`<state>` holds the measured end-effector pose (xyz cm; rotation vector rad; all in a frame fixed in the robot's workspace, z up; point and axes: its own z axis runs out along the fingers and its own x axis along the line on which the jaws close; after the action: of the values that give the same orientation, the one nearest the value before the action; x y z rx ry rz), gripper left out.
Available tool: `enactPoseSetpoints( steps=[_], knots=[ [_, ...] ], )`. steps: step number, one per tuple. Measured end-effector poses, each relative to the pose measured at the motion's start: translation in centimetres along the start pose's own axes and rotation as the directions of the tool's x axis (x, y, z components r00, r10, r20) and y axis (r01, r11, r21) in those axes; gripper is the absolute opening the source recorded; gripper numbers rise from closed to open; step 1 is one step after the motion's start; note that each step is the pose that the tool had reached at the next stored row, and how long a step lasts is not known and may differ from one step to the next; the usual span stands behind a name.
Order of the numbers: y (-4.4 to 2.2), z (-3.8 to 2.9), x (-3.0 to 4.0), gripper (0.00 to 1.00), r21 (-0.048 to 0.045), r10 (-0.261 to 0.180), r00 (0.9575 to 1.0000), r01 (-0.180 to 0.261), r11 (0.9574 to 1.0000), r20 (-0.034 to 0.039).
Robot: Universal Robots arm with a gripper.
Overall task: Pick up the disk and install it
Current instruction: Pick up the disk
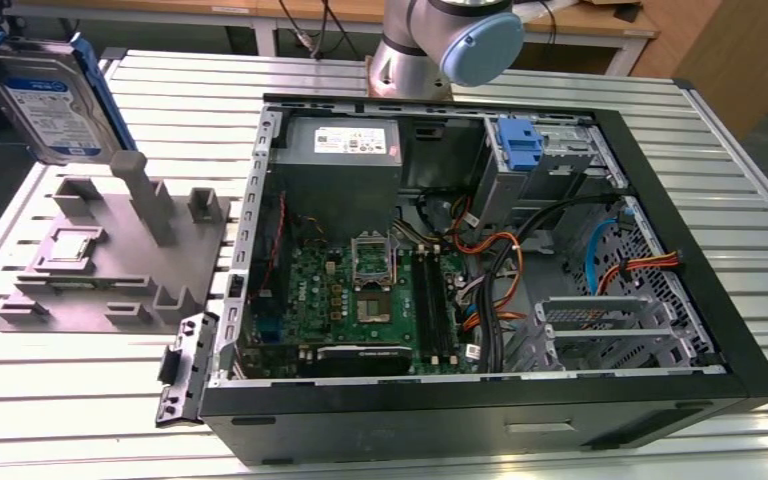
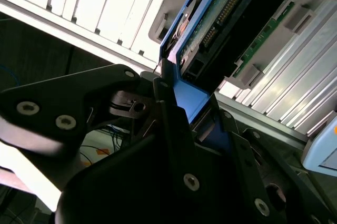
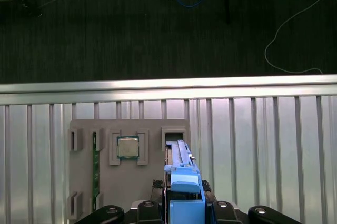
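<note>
Silver arm [image 1: 404, 55] with pale-blue joint cap [image 1: 482, 45]; black gripper [image 2: 188, 105], silver screws [image 2: 190, 182].

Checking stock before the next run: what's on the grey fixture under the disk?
In the first wrist view, the fixture holds a silver chip and a green memory stick; the disk partly hides the slot beneath it.

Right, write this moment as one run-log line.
gripper: shut on disk | disk: upright, above grey fixture, exterior view's left of open computer case | installed: not yet
</note>
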<state>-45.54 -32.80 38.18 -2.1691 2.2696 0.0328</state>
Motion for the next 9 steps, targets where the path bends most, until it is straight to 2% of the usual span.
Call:
enactPoseSetpoints(
  steps=[9],
  knots=[
    [0.00, -0.35, -0.01, 0.36, 0.0001, 0.000, 1.0000, 0.000, 1.0000, 0.0001]
  ],
)
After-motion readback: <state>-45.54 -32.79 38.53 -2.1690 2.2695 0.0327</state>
